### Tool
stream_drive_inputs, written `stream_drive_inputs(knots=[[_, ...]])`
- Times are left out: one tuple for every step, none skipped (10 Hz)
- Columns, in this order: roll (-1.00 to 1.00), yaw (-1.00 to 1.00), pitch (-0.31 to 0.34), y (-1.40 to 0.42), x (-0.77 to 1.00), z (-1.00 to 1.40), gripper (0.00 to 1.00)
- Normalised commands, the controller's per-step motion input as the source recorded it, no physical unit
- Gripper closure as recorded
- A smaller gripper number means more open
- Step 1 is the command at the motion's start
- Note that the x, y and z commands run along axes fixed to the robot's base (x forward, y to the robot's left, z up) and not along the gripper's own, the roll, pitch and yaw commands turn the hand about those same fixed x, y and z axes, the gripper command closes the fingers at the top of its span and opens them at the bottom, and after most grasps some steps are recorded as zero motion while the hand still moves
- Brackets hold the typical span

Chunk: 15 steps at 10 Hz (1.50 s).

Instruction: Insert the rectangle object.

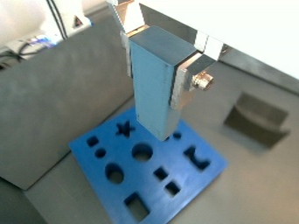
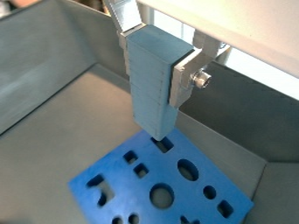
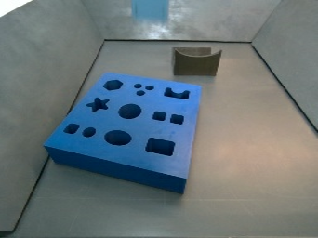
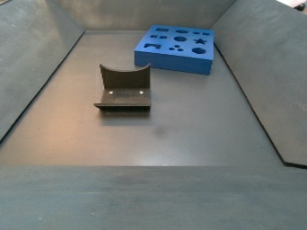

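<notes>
My gripper (image 1: 156,74) is shut on the rectangle object (image 1: 156,87), a slim pale blue-grey block held upright by its upper end, one silver finger on each side. It shows the same way in both wrist views, with the gripper (image 2: 155,66) on the block (image 2: 152,83). The block hangs well above the blue board (image 1: 193,179), which has shaped holes and also shows in the wrist view (image 2: 187,188). In a side view only the block's lower end (image 3: 152,9) shows, at the top edge, in front of the far wall, high over the board's far side. The gripper is out of the side view that shows the board (image 4: 174,63) far back.
A dark olive U-notched block (image 3: 196,60) stands on the floor beside the board; it also shows in a wrist view (image 1: 257,118) and in a side view (image 4: 122,90). Grey walls enclose the floor on all sides.
</notes>
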Motion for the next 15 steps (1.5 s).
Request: stream_drive_inputs(knots=[[0.09,-0.54,-0.21,-0.62,0.0,-0.9,1.0],[0.04,-0.41,-0.259,-0.62,0.09,-0.93,1.0],[0.11,-0.6,-0.179,-0.57,0.0,-1.0,1.0],[0.12,-0.64,-0.084,-0.45,0.03,-1.0,1.0],[0.12,-0.54,-0.086,-0.46,0.15,-1.0,1.0],[0.06,-0.29,-0.026,-0.29,0.14,-1.0,1.0],[0.0,-0.06,0.0,0.22,0.16,-1.0,1.0],[0.0,0.01,-0.087,0.49,0.0,-1.0,1.0],[0.01,0.15,-0.156,0.29,0.0,-0.91,1.0],[0.02,0.21,-0.063,0.0,0.0,-0.89,1.0],[0.0,0.14,0.009,0.0,0.0,-0.72,1.0],[-0.05,0.03,0.064,-0.02,0.13,-0.61,1.0],[0.02,0.0,0.063,-0.07,0.25,-0.5,1.0],[0.11,0.0,0.066,-0.14,0.25,-0.45,1.0],[0.16,0.07,0.106,-0.41,0.34,-0.32,1.0]])
